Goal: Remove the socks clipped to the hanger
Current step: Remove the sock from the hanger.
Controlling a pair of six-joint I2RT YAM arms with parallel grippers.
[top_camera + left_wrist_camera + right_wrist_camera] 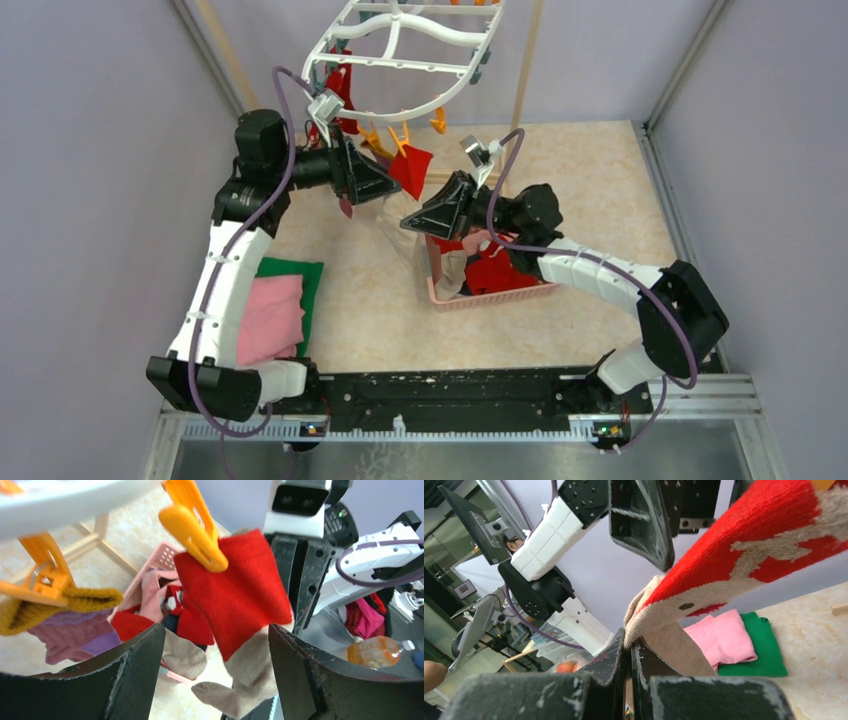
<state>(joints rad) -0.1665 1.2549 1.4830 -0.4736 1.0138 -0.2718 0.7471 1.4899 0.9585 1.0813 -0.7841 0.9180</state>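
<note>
The white hanger hangs at the back with orange clips hanging from it. One clip holds a red sock with a beige toe, also seen from above. My left gripper is open, one finger on each side of this sock without touching it; from above it is just left of the sock. My right gripper is shut on the sock's beige toe end, below the sock. A purple sock with a yellow band and another red sock are still clipped.
A pink mesh basket holding several loose socks sits under the right arm. Folded pink and green cloths lie at the left. Wooden poles stand behind the hanger. Purple walls close in both sides.
</note>
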